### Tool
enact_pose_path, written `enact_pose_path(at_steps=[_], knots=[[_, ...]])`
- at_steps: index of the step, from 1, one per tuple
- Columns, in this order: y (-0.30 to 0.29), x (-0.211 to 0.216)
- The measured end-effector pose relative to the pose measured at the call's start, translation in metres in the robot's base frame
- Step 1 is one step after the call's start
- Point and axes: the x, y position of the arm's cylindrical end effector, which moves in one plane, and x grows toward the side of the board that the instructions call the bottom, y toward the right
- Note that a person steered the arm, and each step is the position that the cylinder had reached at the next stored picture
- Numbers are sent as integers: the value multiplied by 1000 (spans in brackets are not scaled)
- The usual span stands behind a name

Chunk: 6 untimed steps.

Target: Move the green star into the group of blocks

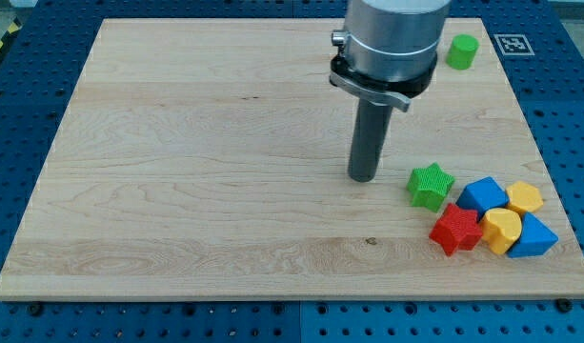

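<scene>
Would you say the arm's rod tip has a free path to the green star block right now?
Probably yes. My tip sits just to the view's left of the green star block, with only bare wooden board between them; the red star block and the others lie beyond it.

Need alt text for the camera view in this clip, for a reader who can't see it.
My tip rests on the wooden board just left of the green star, which stands just apart from a cluster of red star, two blue blocks and two yellow blocks. A green cylinder stands apart at the view's top right.
</scene>
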Motion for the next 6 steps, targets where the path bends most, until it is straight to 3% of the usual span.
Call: enact_pose_path(at_steps=[4,6], knots=[[39,30],[-16,-13]])
